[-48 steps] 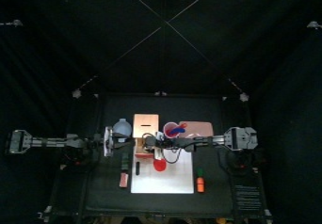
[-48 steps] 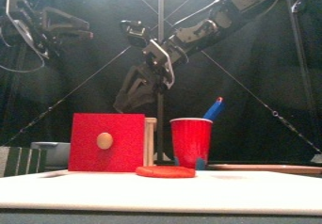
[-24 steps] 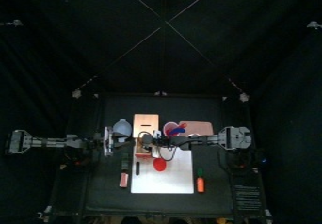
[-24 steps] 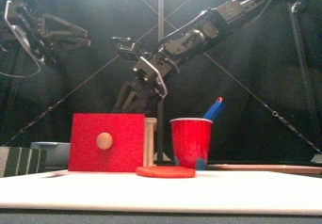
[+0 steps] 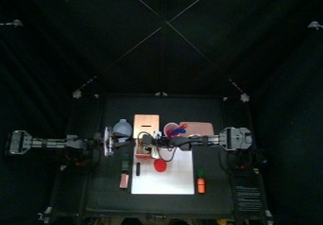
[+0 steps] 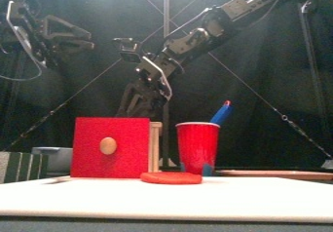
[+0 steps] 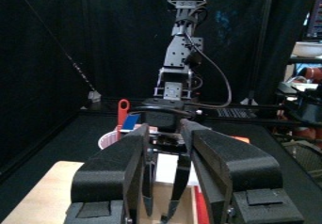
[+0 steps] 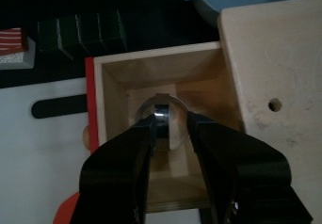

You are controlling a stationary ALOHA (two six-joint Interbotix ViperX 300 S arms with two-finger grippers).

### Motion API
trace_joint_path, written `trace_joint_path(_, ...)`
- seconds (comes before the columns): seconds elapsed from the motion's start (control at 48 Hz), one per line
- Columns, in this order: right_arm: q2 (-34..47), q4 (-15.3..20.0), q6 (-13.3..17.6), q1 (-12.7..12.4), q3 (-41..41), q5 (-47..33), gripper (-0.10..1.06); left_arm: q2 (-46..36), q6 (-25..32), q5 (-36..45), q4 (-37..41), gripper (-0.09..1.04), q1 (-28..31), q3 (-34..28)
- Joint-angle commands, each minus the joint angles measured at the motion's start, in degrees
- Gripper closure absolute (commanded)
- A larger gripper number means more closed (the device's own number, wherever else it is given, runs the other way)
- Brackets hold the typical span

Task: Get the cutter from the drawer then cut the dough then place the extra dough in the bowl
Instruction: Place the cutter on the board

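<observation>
The white cutting board [image 6: 166,202] fills the bottom of the front view, lying on the black bench [image 5: 104,197]. A flat red dough disc [image 6: 172,177] rests on the board at lower centre. Behind the disc, at centre left, the wooden box [image 6: 155,143] shows its red drawer front [image 6: 111,148]. The red cup [image 6: 198,146] stands just right of the box, and the blue-grey bowl [image 6: 53,156] sits at the left edge; its inside is hidden. Black curtains close the back.

The cup holds a blue knife [image 6: 221,111]; the left wrist view shows a red knife [image 7: 122,108] beside it. The right wrist view looks into the drawer. It is pulled open, and above it, mid-frame, the right claw [image 8: 168,120] hangs open over the round metal cutter [image 8: 161,110]. The left claw [image 7: 170,143] is spread.
</observation>
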Motion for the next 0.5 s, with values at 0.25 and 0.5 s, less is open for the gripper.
trace_joint_path(0.25,0.1,0.4,-0.1,-0.4,-1.8,-0.3,0.25,0.1,0.0,-0.5,-0.7,0.21,0.0,-0.5)
trace_joint_path(0.5,0.7,-0.5,-0.2,-0.6,-2.0,-0.2,0.33,0.1,0.0,-0.4,-0.7,0.21,0.0,-0.4)
